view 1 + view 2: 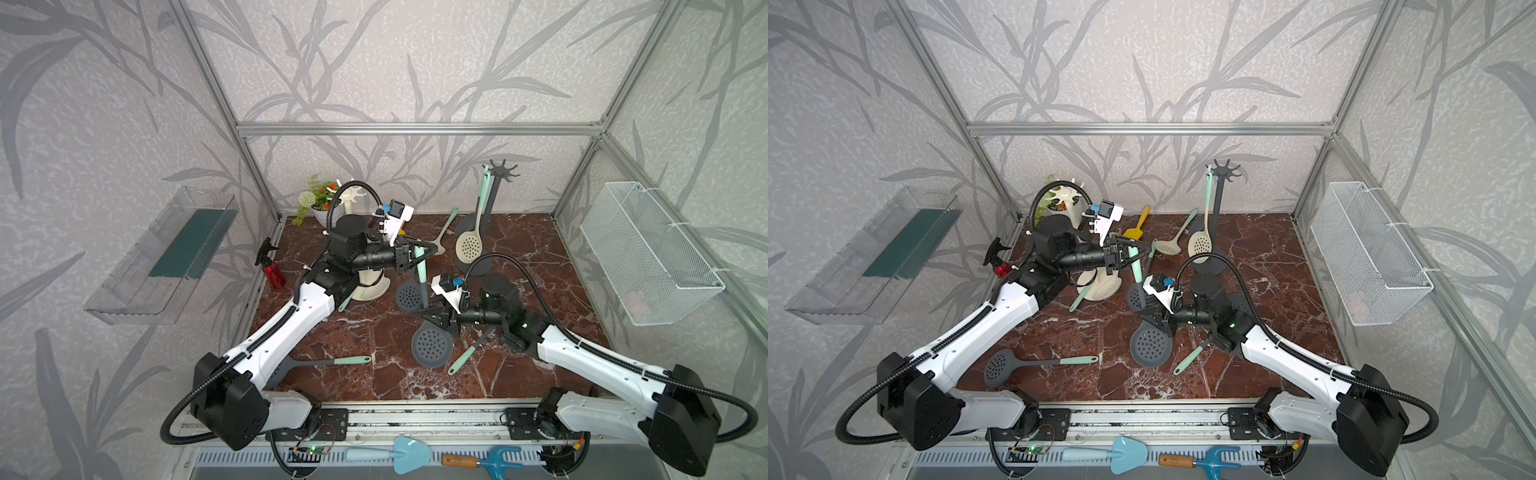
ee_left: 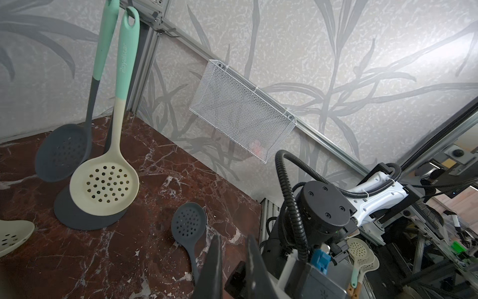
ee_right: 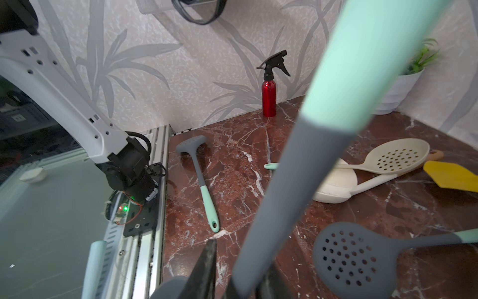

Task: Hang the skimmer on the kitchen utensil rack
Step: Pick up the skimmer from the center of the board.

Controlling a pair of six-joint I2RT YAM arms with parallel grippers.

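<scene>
Logging handover pose: we saw left tool (image 1: pixel 419 255) clamped on skimmer (image 1: pixel 409 296) mint handle and right tool (image 1: pixel 432 318) closed on its grey shaft lower down. Skimmer stood head-down, mid-tabletop (image 1: pixel 353 332). Double hold likely to pass it to right arm, nearer dark rack (image 1: pixel 502 170).

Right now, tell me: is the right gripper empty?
No, the right gripper is shut on the gray shaft of the mint-handled skimmer, which rises from between its jaws.
</scene>
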